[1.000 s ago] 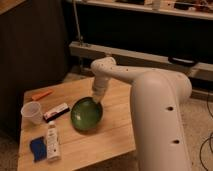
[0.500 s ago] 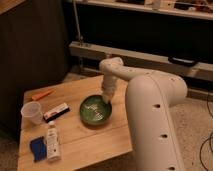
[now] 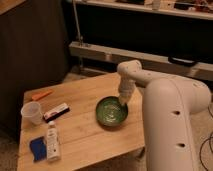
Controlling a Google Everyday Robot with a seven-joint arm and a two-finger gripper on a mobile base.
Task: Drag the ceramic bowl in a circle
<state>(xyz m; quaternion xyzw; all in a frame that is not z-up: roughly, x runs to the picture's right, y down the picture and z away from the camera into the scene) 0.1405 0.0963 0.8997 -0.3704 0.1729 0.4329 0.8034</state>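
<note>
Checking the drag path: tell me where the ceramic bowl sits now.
In the camera view, the ceramic bowl sits on the wooden table's right part, with the gripper at its far-right rim.

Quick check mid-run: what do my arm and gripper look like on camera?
The arm is smooth, off-white and bulky, with rounded shells and small dark dots on the large near segment. It tapers to a pale gripper at the ceramic bowl's far-right rim. No cables show on it.
</note>
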